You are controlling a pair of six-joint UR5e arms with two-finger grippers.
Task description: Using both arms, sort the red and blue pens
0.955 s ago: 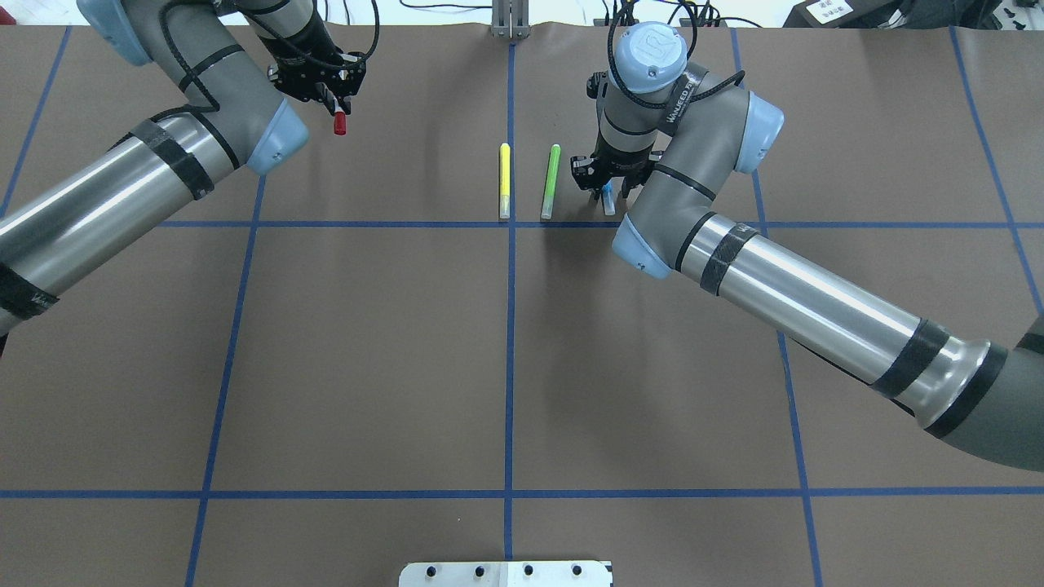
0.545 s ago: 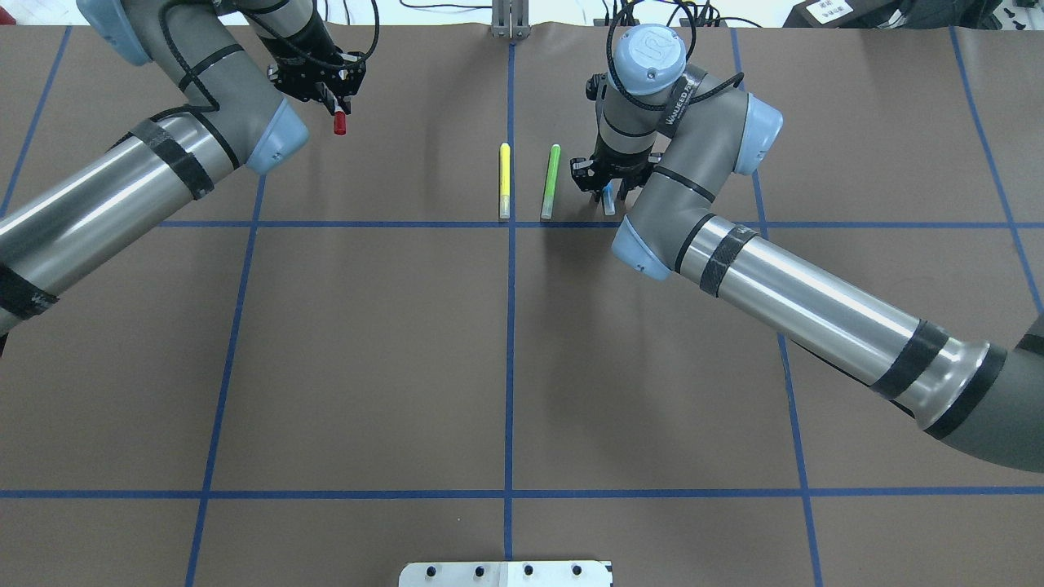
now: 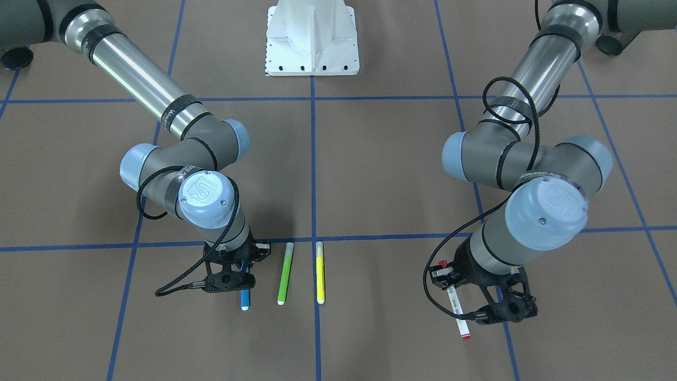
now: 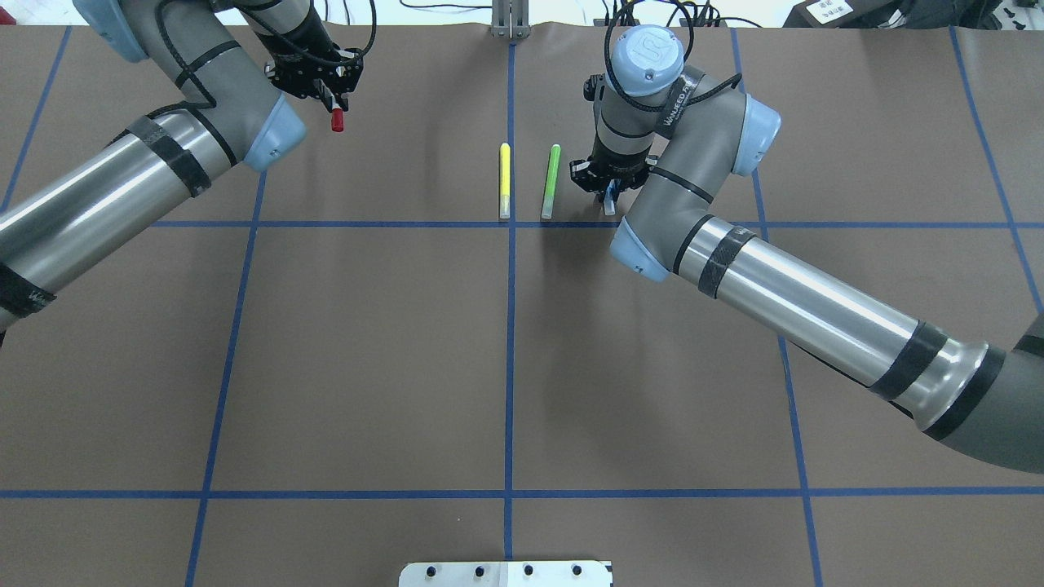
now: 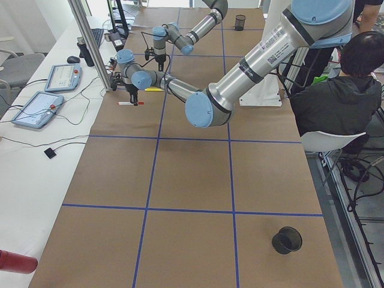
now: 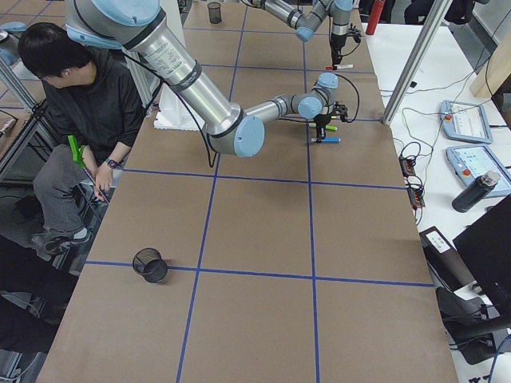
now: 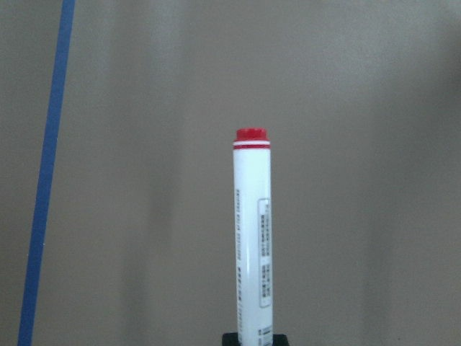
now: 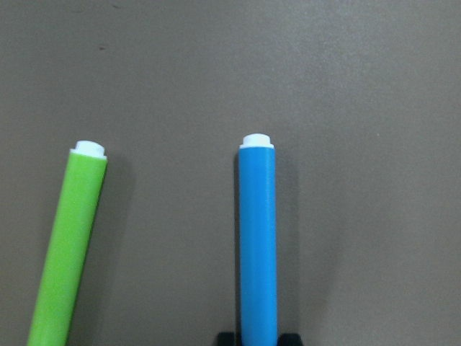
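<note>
The red-capped white marker [image 4: 336,121] [image 3: 457,312] is level in my left gripper [image 4: 329,96] [image 3: 461,302], which is shut on its barrel at the far left of the table; in the left wrist view the marker [image 7: 253,238] points straight away. The blue pen [image 3: 245,300] [image 8: 257,238] sits between the fingers of my right gripper [image 4: 608,189] [image 3: 239,279], which is shut on it, low over the table beside the green pen. Only the pen's end [image 4: 609,207] shows from overhead.
A green pen [image 4: 551,181] and a yellow pen [image 4: 505,179] lie side by side at the centre line, just left of my right gripper. Black mesh cups [image 5: 287,240] [image 6: 149,265] stand near the table ends. A seated person [image 5: 339,96] is beside the table.
My right gripper's fingers have drawn in around the blue pen. The left gripper has stayed in place with the marker.
</note>
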